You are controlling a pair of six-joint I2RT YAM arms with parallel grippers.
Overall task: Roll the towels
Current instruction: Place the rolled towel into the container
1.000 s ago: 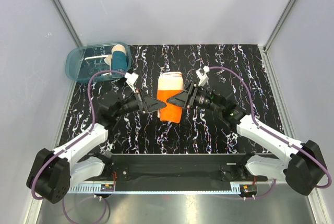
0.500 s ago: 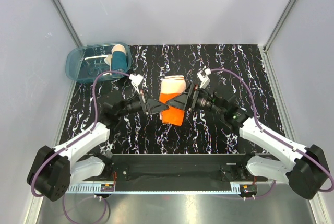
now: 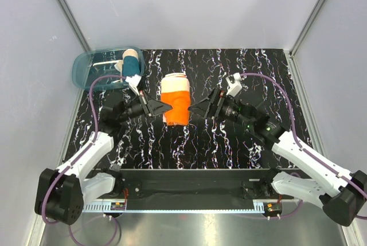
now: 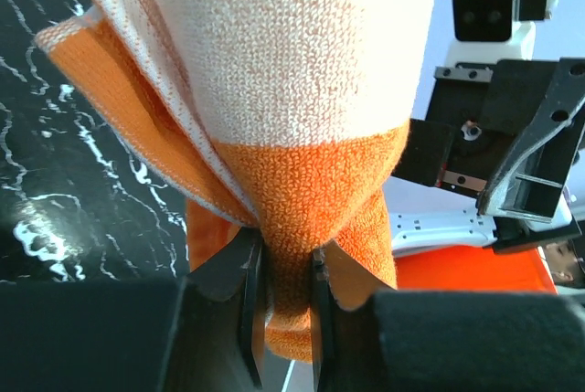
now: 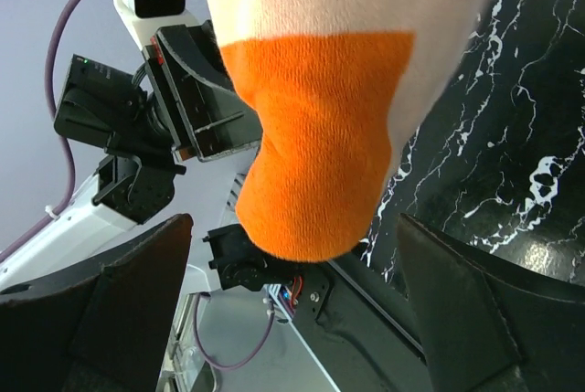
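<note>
The orange towel [image 3: 175,101] is a loose roll with a cream end [image 3: 174,80] near the middle of the table. My left gripper [image 3: 165,107] is shut on its left edge; in the left wrist view the jaws pinch a fold of the orange towel [image 4: 302,182] at the left gripper [image 4: 280,314]. My right gripper [image 3: 195,108] stands open just right of the roll. In the right wrist view the orange towel [image 5: 320,136] hangs ahead of the wide-spread right gripper [image 5: 294,227], untouched. The teal towel [image 3: 132,61] stands rolled in the tub.
A translucent blue tub [image 3: 92,71] sits at the table's back left corner. Grey walls close in the table on three sides. The black marbled tabletop [image 3: 252,74] stretches to the right and front of the arms.
The right gripper has opened, let go of the orange towel and drawn back to the right. The left gripper has closed on the towel and carried it left and toward the back.
</note>
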